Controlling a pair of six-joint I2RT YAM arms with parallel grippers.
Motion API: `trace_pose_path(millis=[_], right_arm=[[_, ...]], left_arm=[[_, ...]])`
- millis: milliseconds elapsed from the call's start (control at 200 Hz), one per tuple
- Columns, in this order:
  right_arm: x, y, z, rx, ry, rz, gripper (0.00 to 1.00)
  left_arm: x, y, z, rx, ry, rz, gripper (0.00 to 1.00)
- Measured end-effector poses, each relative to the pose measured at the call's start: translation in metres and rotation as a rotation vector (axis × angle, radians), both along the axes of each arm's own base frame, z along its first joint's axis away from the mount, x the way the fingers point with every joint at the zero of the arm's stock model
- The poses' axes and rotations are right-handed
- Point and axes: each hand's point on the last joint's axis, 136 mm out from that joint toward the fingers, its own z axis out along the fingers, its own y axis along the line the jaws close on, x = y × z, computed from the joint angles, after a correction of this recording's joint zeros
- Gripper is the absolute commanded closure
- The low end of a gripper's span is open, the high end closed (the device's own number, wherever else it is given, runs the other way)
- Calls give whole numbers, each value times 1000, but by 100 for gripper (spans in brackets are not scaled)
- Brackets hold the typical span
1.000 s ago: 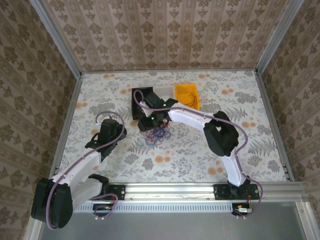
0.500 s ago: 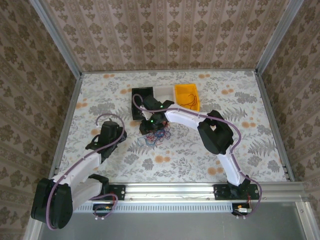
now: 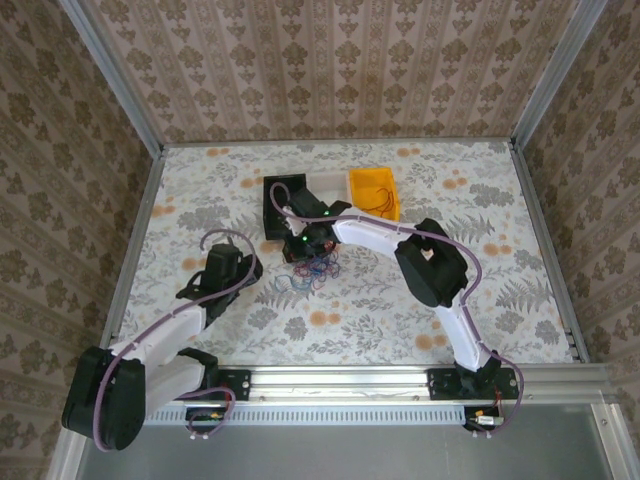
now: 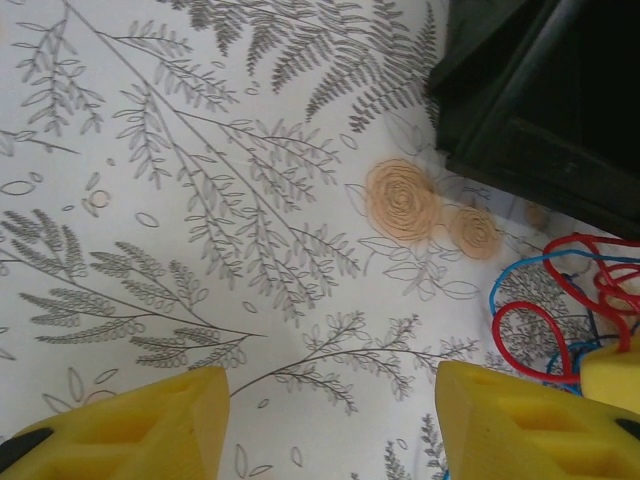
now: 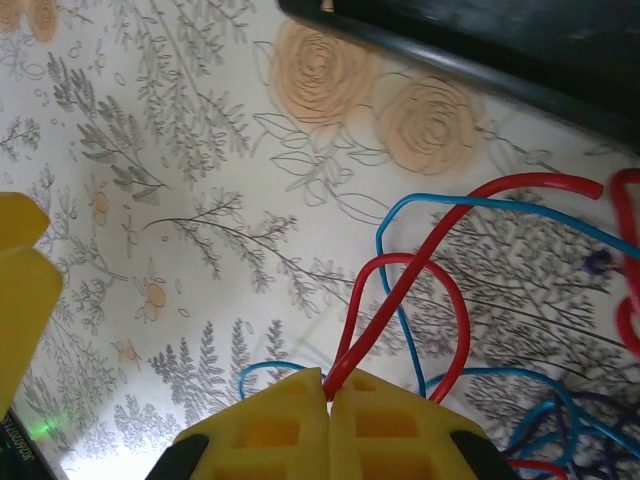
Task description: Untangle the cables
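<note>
Pinch: right gripper point(image 5: 330, 388) closed tight on red cable point(image 5: 520, 181); strand runs up-right from pads.
Tangled cables point(image 3: 312, 268) mid-table, at its tips, near black bin point(image 3: 283, 205).
Free arm: left gripper point(image 4: 325, 390) fingers apart, empty; cables lie right of it, near.
Judgement: pull away from bin; bin wall may snag loops.

No words, labels, brand names or numbers can be read in any view. The table point(image 3: 380, 300) bears only a fern-and-rose print (no lettering), and tiny marks point(image 5: 14, 432) beside a green light point(image 5: 40, 430) are too blurred to make out.
</note>
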Motion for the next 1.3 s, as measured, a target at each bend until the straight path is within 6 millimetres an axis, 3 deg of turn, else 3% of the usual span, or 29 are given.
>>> trace_pose_path(millis=[65,210,305,860,1125,1295], right_arm=[[2,-5,-2,-1,8,-11,96],[5,-7,-2,11,20,-37,75],[6,-5,-2,18,22,-44,71],[20,8,-5,45,38,-90,71],[22,9,-12,46,76,-138,60],[29,11,-11,69,95,-192,59]], left_arm=[[0,-2,1,-2,-5,-8,43],[1,-4,1,0,-8,-17,42],[0,-7,-1,2,-3,-26,42],[-2,-10,-1,23,-6,-56,40],[-4,-10,-3,37,1,-65,40],[-4,-10,-2,42,-1,-69,40]])
